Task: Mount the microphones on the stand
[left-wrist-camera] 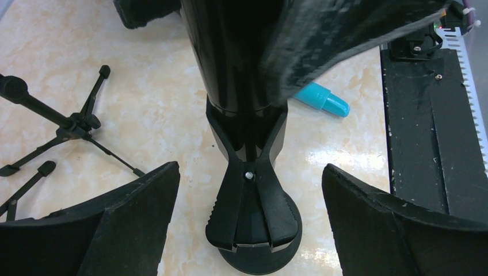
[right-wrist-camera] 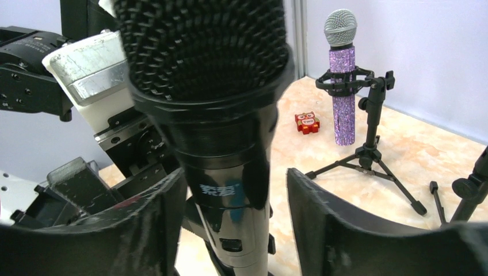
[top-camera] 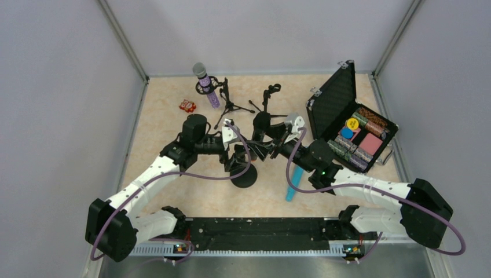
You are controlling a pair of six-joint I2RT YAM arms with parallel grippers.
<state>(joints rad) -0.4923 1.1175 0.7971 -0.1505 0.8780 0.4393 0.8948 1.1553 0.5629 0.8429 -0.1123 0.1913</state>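
Black microphone (right-wrist-camera: 224, 172) stands upright in the spring clip (left-wrist-camera: 248, 201) of a round-based stand (top-camera: 244, 176) at mid-tabletop (top-camera: 165, 119), with the left hand (left-wrist-camera: 250, 168) spread wide either side of the clip and clear of it. The right hand (right-wrist-camera: 233, 178) brackets the microphone's body, fingers parted and apparently just off it, though the close view leaves contact uncertain. The glittery purple microphone (top-camera: 207, 87) sits in a tripod stand (top-camera: 228, 106) at the back, and the turquoise microphone (top-camera: 295, 180) lies flat beside the right arm.

Desk (top-camera: 173, 191) far edge: first microphone (top-camera: 204, 81) in the tripod stand (top-camera: 228, 105). Centre: second microphone (top-camera: 262, 121) in the round-base stand (top-camera: 245, 177), third microphone (top-camera: 295, 180) lies just right.
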